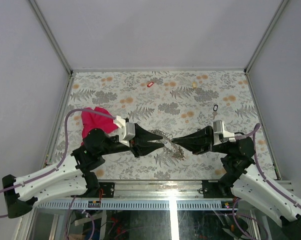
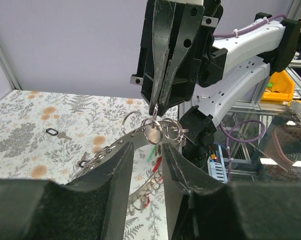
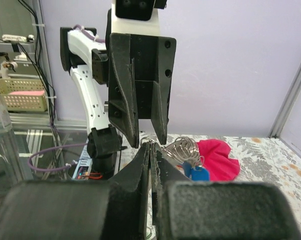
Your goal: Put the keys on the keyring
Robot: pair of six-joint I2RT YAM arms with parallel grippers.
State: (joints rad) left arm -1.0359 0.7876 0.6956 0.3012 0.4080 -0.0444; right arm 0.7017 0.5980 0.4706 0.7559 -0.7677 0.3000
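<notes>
Where the right hand (image 2: 158,107) pinches, thin grey metal keyring (image 2: 121,143) curves.

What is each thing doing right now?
left gripper, open around the keyring
right gripper, shut on the keyring
keyring, held up, keys hanging on it
red-tagged key, lying loose, off the ring
black-tagged key, lying loose, off the ring
magenta cloth, crumpled

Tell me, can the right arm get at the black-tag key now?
Probably not yet: the way to the key looks free, but the right gripper seems shut on the keyring.
</notes>
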